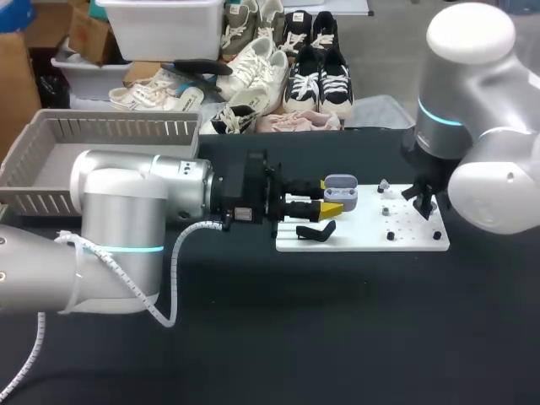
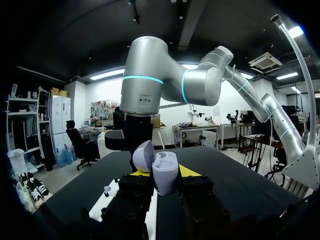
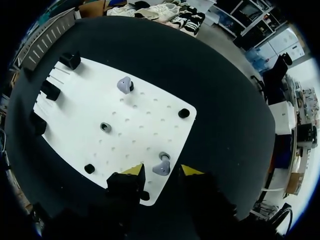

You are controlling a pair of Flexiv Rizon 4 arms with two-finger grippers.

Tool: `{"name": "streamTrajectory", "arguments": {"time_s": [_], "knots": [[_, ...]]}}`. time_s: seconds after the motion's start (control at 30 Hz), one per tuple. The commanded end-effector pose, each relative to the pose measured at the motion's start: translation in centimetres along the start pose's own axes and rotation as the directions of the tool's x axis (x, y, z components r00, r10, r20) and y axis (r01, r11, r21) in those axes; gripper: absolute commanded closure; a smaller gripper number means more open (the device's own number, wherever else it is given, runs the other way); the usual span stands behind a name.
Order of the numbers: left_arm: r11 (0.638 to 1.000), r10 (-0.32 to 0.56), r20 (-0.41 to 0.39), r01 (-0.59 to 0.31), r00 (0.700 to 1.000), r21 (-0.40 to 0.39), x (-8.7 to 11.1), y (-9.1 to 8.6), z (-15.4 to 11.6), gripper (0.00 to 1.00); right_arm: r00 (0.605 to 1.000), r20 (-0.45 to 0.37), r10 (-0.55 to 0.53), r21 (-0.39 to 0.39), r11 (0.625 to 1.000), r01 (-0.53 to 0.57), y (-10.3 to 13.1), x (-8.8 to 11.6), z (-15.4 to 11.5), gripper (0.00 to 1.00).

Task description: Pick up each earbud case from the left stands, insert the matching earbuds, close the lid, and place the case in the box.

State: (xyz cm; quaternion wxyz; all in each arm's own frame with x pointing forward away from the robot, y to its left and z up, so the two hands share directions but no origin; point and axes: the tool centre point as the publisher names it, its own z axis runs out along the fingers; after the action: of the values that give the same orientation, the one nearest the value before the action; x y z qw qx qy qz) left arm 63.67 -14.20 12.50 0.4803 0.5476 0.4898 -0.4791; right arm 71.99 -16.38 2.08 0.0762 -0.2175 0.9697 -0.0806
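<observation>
- The left jaws are closed on a pale lavender plastic earbud case point(image 2: 165, 175), lid open, above the left half of the white perforated board point(image 1: 363, 240) in the middle of the black counter point(image 1: 337, 337).
- The right jaws stand open over the board's right end, with a small lavender earbud point(image 3: 161, 168) on the board between them.
- A second lavender earbud point(image 3: 124, 84), a grey ring point(image 3: 105, 127) and a black peg point(image 3: 184, 113) sit farther ahead.
- A black stand point(image 1: 316, 229) is near the left jaws.
- A grey slatted basket point(image 1: 101, 152) sits at the far left corner.

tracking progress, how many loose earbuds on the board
2: one earbud between the open fingers of the right gripper, another earbud farther ahead on the white board. The earbud case might hide more.
</observation>
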Motion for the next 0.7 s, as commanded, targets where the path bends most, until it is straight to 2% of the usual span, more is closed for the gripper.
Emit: {"name": "streamTrajectory", "arguments": {"time_s": [0.03,0.53,0.6,0.7], "knots": [[1.0,0.002,0.001,-0.002,1.0,-0.006,0.01,-0.16,0.01,1.0,1.0,-0.007,-0.001,0.004,1.0,0.001,0.07,-0.34,0.15,0.61],[1.0,0.002,0.001,-0.002,1.0,-0.006,0.01,-0.16,0.01,1.0,1.0,-0.016,-0.004,0.018,1.0,0.004,0.07,-0.46,0.05,0.7],[1.0,0.002,0.001,-0.002,1.0,-0.006,0.01,-0.16,0.01,1.0,1.0,-0.017,-0.005,0.019,1.0,0.005,0.06,-0.47,0.02,0.74],[1.0,0.002,0.001,-0.002,1.0,-0.006,0.01,-0.16,0.01,1.0,1.0,-0.022,-0.006,0.02,1.0,0.007,0.05,-0.45,0.01,0.87]]}}
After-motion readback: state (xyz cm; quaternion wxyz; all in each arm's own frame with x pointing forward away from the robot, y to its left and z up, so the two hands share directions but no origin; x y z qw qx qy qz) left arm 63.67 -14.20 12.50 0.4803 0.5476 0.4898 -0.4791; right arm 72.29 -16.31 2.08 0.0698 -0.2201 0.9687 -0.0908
